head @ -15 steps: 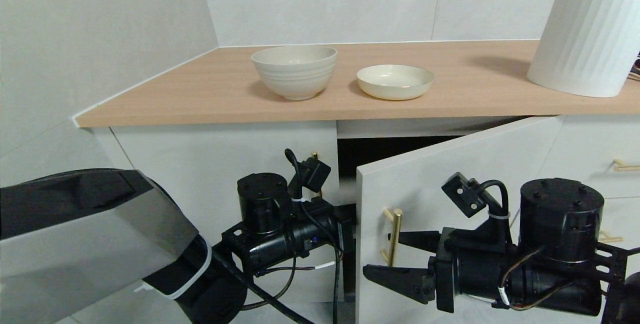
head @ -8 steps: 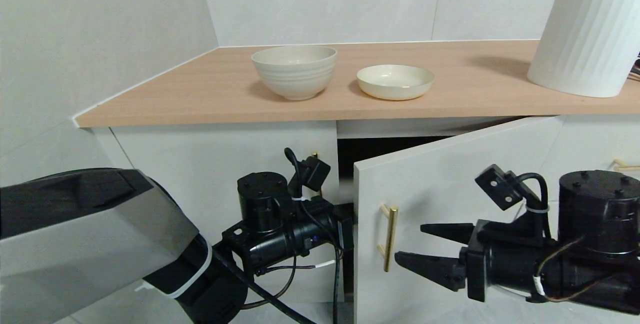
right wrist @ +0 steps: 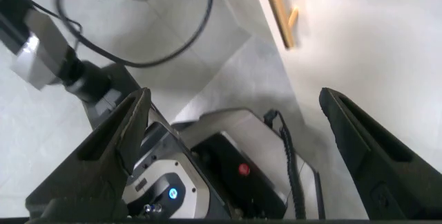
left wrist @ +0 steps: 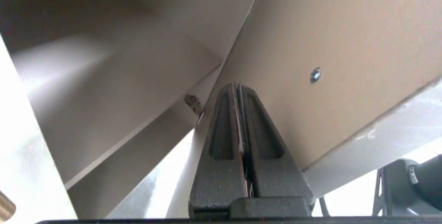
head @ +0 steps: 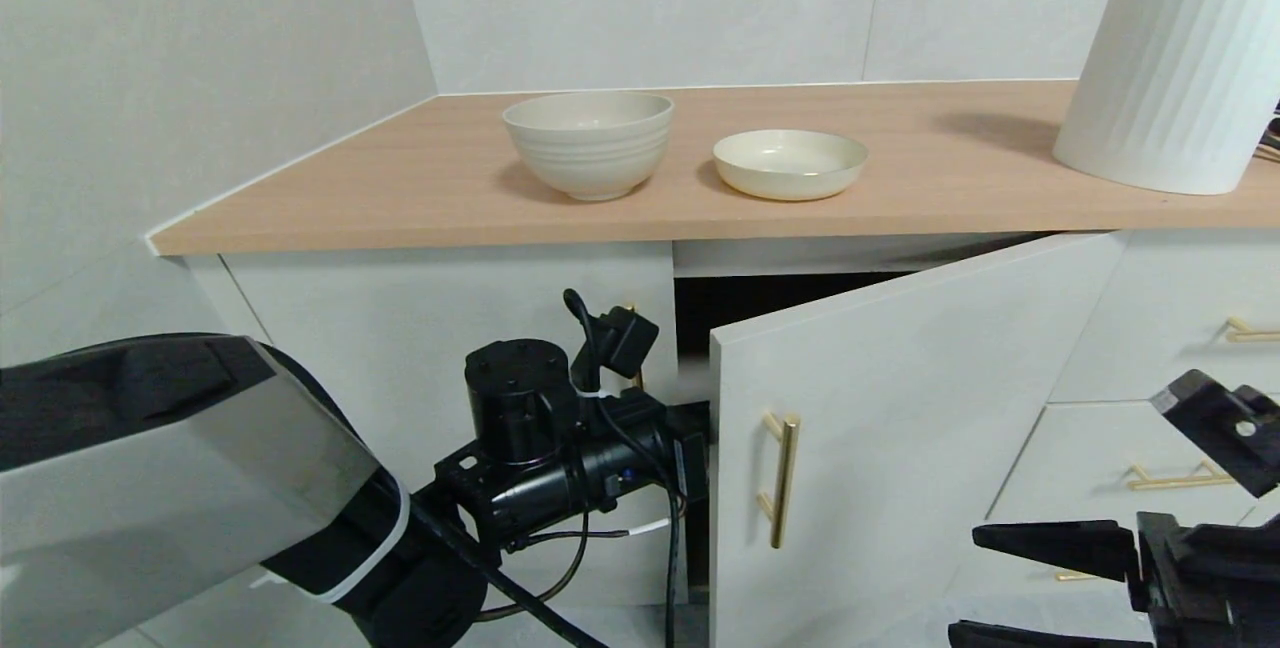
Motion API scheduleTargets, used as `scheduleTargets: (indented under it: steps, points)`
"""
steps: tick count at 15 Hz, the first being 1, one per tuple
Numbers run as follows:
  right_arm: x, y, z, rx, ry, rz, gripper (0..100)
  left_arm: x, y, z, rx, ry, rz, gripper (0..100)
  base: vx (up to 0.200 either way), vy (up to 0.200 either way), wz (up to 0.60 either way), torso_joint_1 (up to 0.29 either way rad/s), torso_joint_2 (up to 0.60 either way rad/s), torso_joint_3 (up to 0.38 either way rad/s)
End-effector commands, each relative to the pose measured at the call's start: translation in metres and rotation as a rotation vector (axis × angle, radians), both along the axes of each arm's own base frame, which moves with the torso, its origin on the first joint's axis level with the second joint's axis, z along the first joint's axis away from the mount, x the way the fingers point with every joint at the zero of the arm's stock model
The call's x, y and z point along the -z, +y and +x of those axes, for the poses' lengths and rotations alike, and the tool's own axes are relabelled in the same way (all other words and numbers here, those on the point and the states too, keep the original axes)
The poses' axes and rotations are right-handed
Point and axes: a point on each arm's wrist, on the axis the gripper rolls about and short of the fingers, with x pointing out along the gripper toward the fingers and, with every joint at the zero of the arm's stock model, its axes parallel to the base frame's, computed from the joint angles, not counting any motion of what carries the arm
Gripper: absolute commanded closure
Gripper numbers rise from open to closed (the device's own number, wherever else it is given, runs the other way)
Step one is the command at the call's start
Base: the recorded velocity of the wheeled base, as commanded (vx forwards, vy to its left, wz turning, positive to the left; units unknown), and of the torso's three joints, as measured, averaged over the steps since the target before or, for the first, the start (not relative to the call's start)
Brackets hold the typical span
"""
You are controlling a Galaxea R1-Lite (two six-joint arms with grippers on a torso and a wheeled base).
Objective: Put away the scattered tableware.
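Note:
A deep cream bowl (head: 588, 143) and a shallow cream dish (head: 790, 164) stand side by side on the wooden counter (head: 400, 198). Below them a white cabinet door (head: 880, 408) with a gold handle (head: 782, 478) hangs ajar. My left gripper (left wrist: 237, 89) is shut with nothing in it, its tips tucked into the gap behind the door's free edge, against the door's inner face. Low at the right, away from the door handle (right wrist: 280, 6), my right gripper (head: 985, 588) is open and holds nothing.
A tall white ribbed container (head: 1170, 58) stands on the counter at the far right. Drawers with gold handles (head: 1170, 476) lie to the right of the door. A tiled wall closes the left side.
My right gripper has drawn back from the door handle, moving right and down, still open. The door stays ajar. The left arm has barely shifted.

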Motion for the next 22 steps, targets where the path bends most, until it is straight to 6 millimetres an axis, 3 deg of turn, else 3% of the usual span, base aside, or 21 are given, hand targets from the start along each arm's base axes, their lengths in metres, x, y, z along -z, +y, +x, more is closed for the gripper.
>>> scheduleTargets:
  steps: [1,4,10,16,18,22]
  points:
    - [-0.006,-0.006,-0.008,-0.001,-0.037,0.028,0,-0.003,0.000,-0.001,0.002,-0.005,-0.005,100,0.000,0.000,0.00,0.000,0.00,0.000]
    - [-0.004,-0.005,-0.007,-0.001,-0.030,0.022,0,-0.001,-0.002,-0.003,0.010,0.001,0.000,100,0.000,0.000,0.00,0.000,0.00,0.000]
    - [-0.004,-0.006,-0.008,-0.001,-0.031,0.023,0,0.001,-0.003,-0.002,0.010,0.006,0.002,100,-0.200,0.000,0.00,0.001,0.00,0.005]
    - [-0.002,-0.007,-0.009,-0.001,-0.029,0.018,0,-0.002,-0.013,0.006,0.018,0.003,0.000,100,0.000,0.000,0.00,0.000,0.00,0.000]
    - [-0.002,-0.006,-0.009,-0.001,-0.028,0.017,0,-0.014,-0.020,0.015,0.018,-0.011,-0.012,100,0.000,0.000,0.00,0.000,0.00,0.000]
    - [-0.002,-0.006,-0.008,0.000,-0.028,0.017,0,-0.007,-0.027,0.022,0.025,0.017,0.010,100,-0.050,0.000,0.00,-0.001,0.00,0.002]
